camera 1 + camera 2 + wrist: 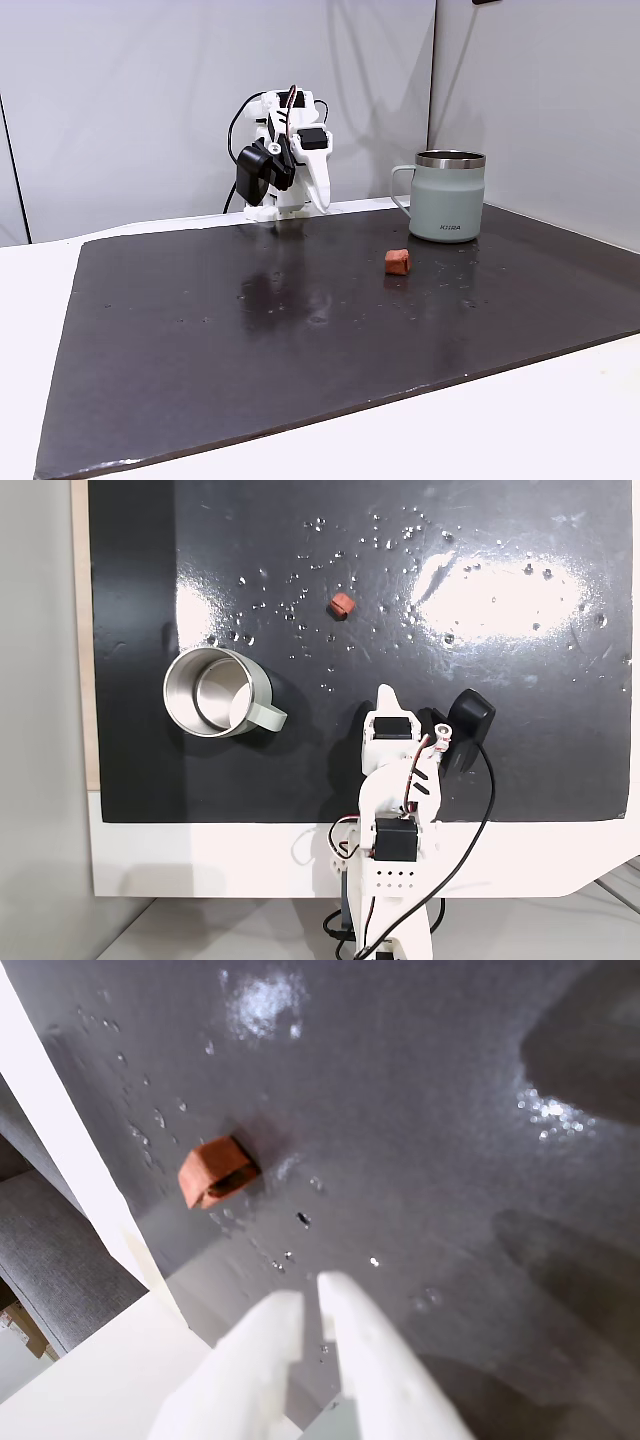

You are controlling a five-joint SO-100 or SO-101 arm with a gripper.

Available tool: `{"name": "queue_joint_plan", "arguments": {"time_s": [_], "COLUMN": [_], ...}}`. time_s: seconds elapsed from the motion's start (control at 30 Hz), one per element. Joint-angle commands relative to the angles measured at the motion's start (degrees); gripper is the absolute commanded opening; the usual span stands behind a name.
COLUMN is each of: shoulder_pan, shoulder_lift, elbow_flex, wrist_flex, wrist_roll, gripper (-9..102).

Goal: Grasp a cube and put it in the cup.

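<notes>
My tool (312, 1305) sits nearest, fingers nearly closed, holding nothing. One cube (214, 1171) lies at ten o'clock on the desk (420, 1110); one cup (447, 196) stands well apart, open mat between.

The only writing sits on the cup (447, 197), right of centre in a fixed view: a short line of small dark capitals low on its pale wall, near the base. It is too small to read for certain.
</notes>
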Motion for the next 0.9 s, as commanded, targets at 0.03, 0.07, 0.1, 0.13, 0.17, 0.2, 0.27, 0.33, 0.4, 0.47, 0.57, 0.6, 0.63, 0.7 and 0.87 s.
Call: {"name": "queue_joint_plan", "arguments": {"time_s": [0.03, 0.07, 0.1, 0.13, 0.17, 0.2, 0.27, 0.33, 0.4, 0.47, 0.57, 0.6, 0.63, 0.7, 0.87], "shoulder_pan": [-0.5, -0.5, -0.5, -0.5, -0.4, -0.2, -0.2, -0.7, -1.1, -1.1, -0.9, -0.9, -0.9, -0.8, -0.6], "shoulder_lift": [0.9, 0.9, 0.9, 0.9, 0.9, 0.9, 0.7, -1.8, -8.8, -17.6, -28.4, -31.3, -34.2, -40.3, -55.8], "elbow_flex": [-0.3, -0.4, -0.5, -0.8, -1.3, -2.4, -5.5, -10.0, -15.9, -22.9, -33.1, -36.3, -39.5, -46.1, -62.1], "wrist_flex": [-3.0, -2.9, -2.5, -2.2, -1.9, -1.4, 0.3, 1.3, 1.4, 1.4, 1.5, 1.7, 1.9, 3.2, 8.0], "wrist_roll": [0.0, -0.3, -1.0, -1.6, -2.1, -2.7, -3.4, -3.8, -3.8, -3.2, -2.7, -2.7, -2.9, -3.4, -5.9], "gripper": [0, 0, 0, 0, 0, 0, 0, 0, 0, 0, 0, 0, 0, 0, 0]}}
